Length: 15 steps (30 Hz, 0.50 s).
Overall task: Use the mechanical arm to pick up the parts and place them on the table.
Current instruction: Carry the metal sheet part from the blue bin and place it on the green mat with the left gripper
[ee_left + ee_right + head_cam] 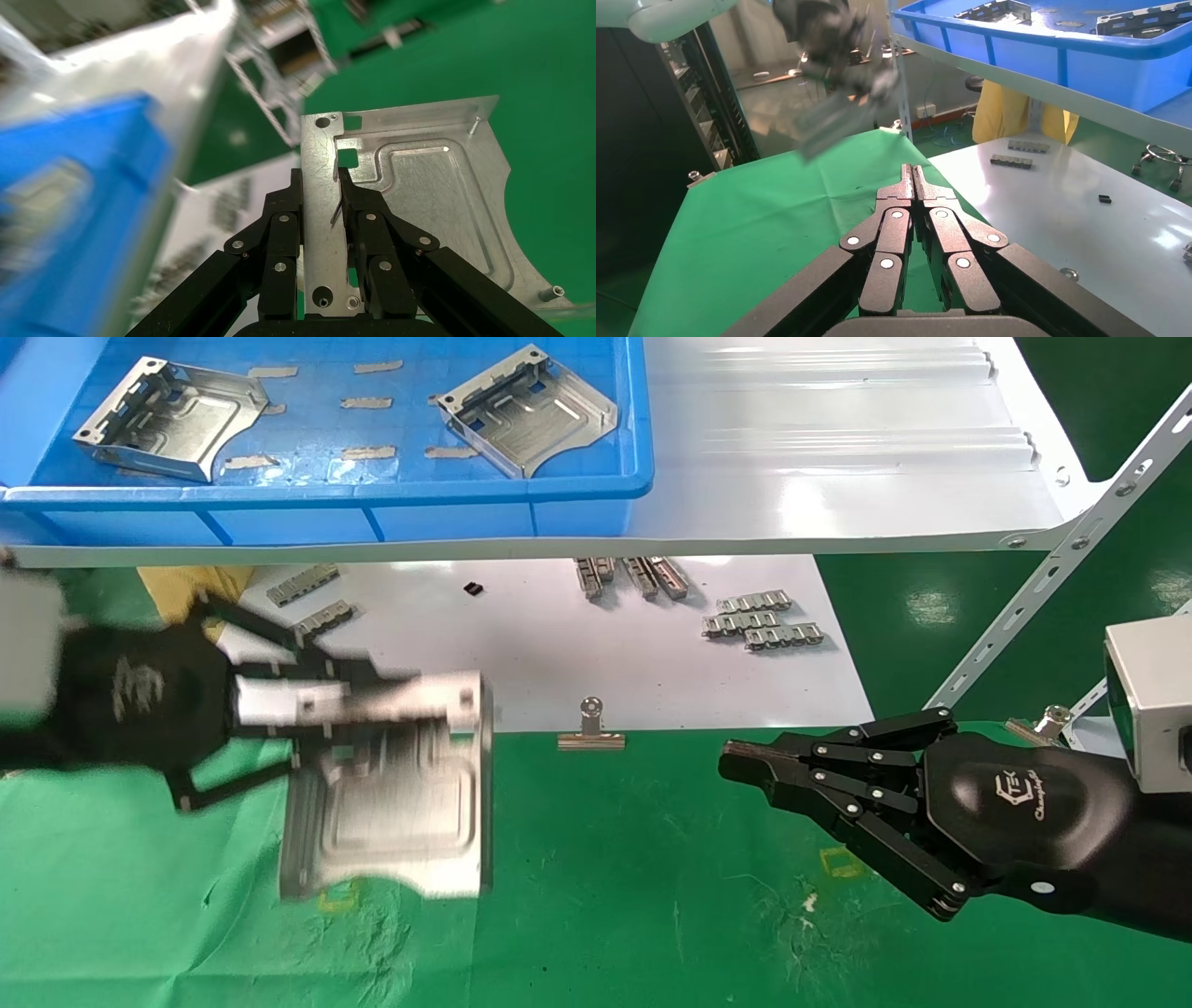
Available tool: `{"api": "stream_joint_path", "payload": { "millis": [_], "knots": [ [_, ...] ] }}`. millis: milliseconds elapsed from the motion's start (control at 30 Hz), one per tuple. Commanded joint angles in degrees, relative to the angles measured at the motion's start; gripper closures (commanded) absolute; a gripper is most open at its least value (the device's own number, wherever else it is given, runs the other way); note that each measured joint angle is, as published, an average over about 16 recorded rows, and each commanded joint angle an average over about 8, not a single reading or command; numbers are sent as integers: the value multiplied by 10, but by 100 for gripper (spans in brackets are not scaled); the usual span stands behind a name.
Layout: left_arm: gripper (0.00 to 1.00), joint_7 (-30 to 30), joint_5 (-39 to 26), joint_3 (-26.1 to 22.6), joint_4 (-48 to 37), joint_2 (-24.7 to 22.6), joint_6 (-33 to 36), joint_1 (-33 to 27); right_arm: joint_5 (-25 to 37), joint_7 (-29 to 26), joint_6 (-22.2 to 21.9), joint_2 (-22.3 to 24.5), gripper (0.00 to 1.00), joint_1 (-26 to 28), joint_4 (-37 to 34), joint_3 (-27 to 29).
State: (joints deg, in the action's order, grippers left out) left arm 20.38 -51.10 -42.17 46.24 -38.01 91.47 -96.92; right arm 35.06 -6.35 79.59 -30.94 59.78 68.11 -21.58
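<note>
My left gripper is shut on the upturned flange of a silver bracket and holds it over the green table, by the white board's front edge. In the left wrist view the fingers clamp the flange from both sides and the bracket's embossed panel shows beyond them. Two more brackets lie in the blue tray on the shelf. My right gripper is shut and empty, parked low at the right over the table. It also shows in its own wrist view.
A white board carries small ridged metal strips and a silver binder clip at its front edge. A white shelf overhangs the board, with a perforated metal strut at the right.
</note>
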Motion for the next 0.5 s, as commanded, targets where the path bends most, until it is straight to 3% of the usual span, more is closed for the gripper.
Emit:
{"api": "stream_joint_path", "payload": {
  "millis": [33,267,500],
  "knots": [
    [100,3,7,-23,20,12,-1,14,0,0,0,0,100,0,0,0],
    [100,69,-38,-92,-18,11,-8,12,0,0,0,0,100,0,0,0],
    [100,108,-77,-128,-76,-4,-22,19,0,0,0,0,100,0,0,0]
  ]
}}
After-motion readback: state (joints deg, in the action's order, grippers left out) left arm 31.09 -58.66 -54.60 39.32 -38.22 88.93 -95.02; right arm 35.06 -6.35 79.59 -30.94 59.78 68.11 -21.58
